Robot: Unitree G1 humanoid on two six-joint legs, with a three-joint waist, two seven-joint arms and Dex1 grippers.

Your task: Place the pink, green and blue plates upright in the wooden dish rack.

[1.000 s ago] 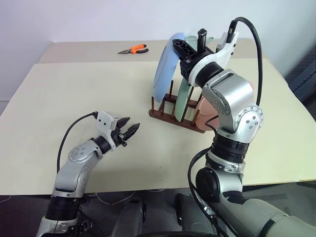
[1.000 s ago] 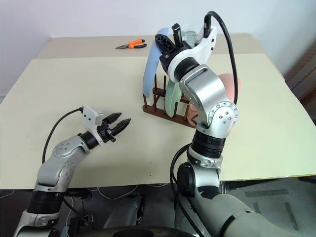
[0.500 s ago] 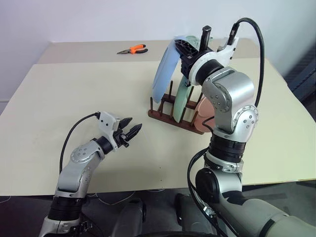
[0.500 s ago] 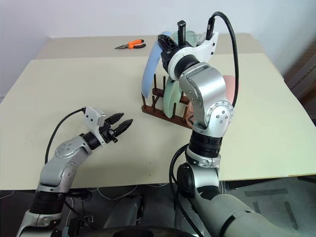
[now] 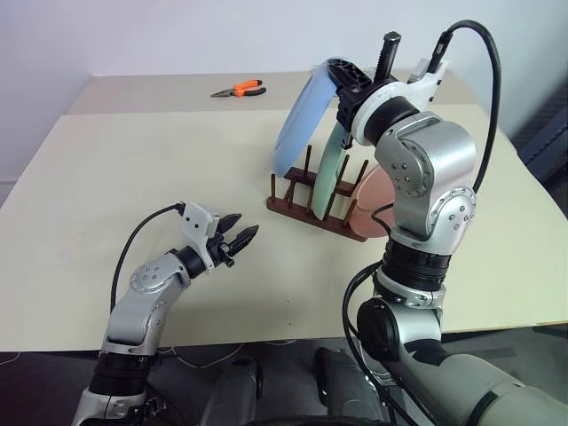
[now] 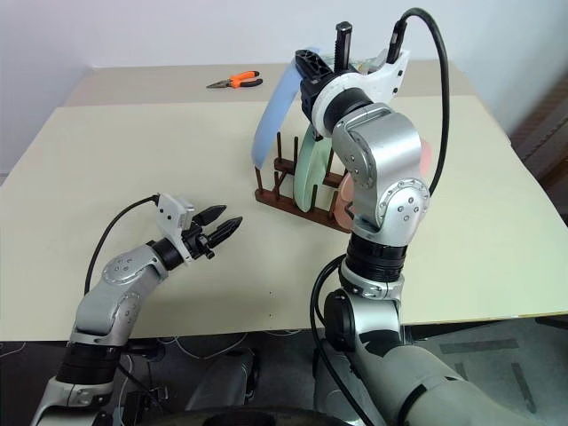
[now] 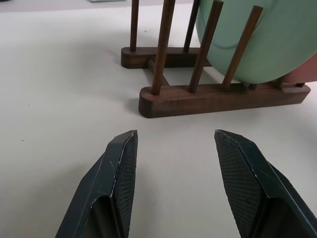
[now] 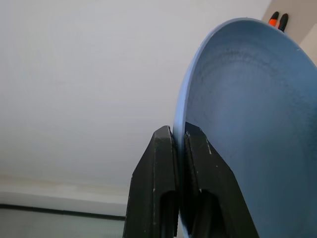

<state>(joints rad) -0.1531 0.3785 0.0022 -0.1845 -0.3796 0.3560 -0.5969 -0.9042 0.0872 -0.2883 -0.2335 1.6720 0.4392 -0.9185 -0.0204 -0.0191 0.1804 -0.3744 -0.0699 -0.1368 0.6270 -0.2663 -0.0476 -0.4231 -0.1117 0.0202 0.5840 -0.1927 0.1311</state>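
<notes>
My right gripper is shut on the top rim of the blue plate, its two fingers pinching the edge. The plate hangs tilted over the left end of the wooden dish rack, with its lower edge by the end pegs. The green plate stands upright between pegs in the rack. The pink plate stands behind it at the right end, partly hidden by my right arm. My left gripper hovers open and empty over the table, pointing at the rack.
Orange-handled pliers lie on the far table behind the rack. The beige table spreads wide to the left of the rack and in front of it.
My right wrist has rolled, and the blue plate's top has swung to the right, so the plate now leans more. The left arm has kept still.
</notes>
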